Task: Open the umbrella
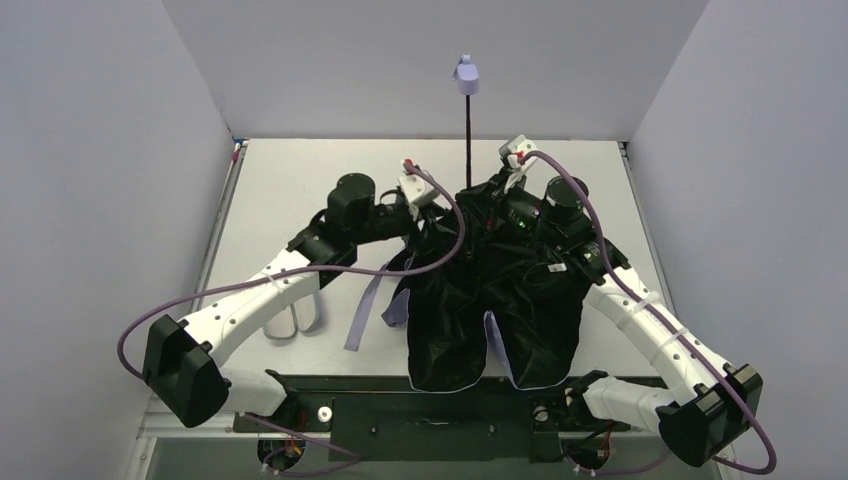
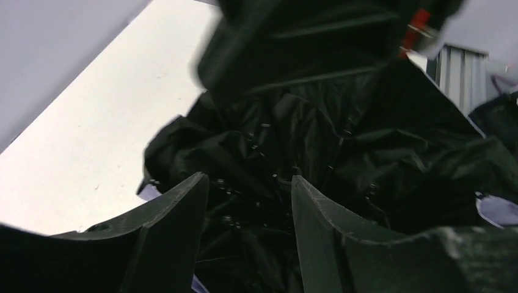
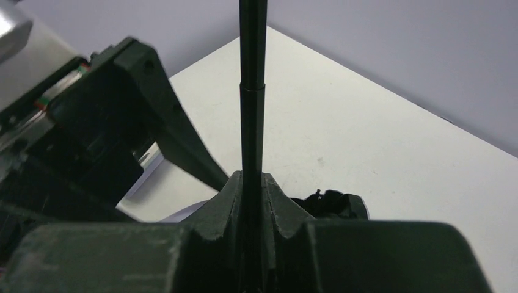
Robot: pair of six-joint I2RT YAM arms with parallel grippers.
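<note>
Left gripper [image 2: 247,198] of mine is about half open over the black lining of the umbrella [image 2: 366,140]. My right gripper [image 3: 251,201] is clamped on the thin shaft [image 3: 251,61]. From above, the umbrella stands mid-table [image 1: 300,190], handle [image 1: 465,76] up.

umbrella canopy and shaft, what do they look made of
The canopy looks like thin synthetic fabric: its black lining crumples into soft folds with a slight sheen. The shaft is probably metal with a matte black finish: thin, straight, with a telescoping step.
</note>
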